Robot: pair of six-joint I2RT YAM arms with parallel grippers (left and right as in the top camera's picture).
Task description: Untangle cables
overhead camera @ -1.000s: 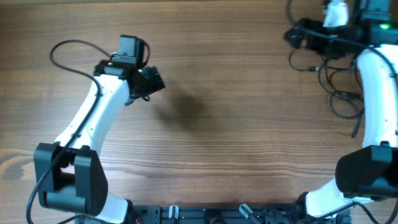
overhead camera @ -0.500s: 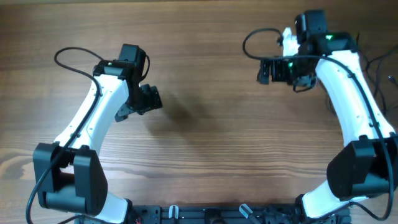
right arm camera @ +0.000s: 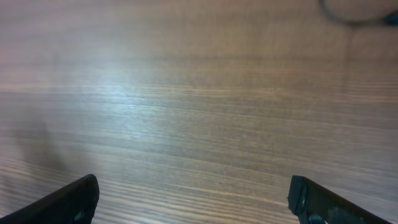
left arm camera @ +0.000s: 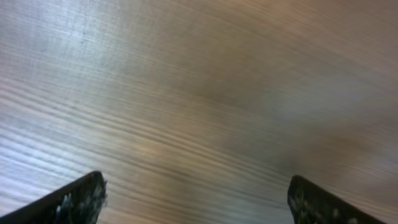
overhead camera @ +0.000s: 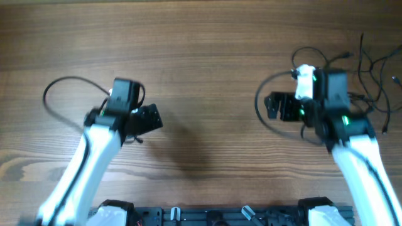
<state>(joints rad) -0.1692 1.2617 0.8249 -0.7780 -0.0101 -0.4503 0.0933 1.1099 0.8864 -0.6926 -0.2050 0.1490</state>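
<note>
The cables (overhead camera: 372, 68) are thin black wires lying in loose tangled loops on the wooden table (overhead camera: 207, 50) at the far right, behind and to the right of my right arm. My right gripper (overhead camera: 275, 107) is open and empty, pointing left, a little way left of the cables. In the right wrist view the gripper (right arm camera: 194, 182) shows wide-apart fingertips (right arm camera: 81, 199) over bare wood. My left gripper (overhead camera: 148, 119) is open and empty at the left middle of the table. In its wrist view (left arm camera: 194, 184) only blurred wood lies between the fingertips (left arm camera: 81, 199). A cable shows at the top right of the right wrist view.
A thicker black arm cable (overhead camera: 63, 85) loops out behind the left arm, and another (overhead camera: 260, 100) curves around the right wrist. A dark blurred shape (right arm camera: 357, 9) sits at the top right of the right wrist view.
My right gripper has left the cables at the back right corner, moving left and then toward the front. My left gripper has drawn back toward the front.
</note>
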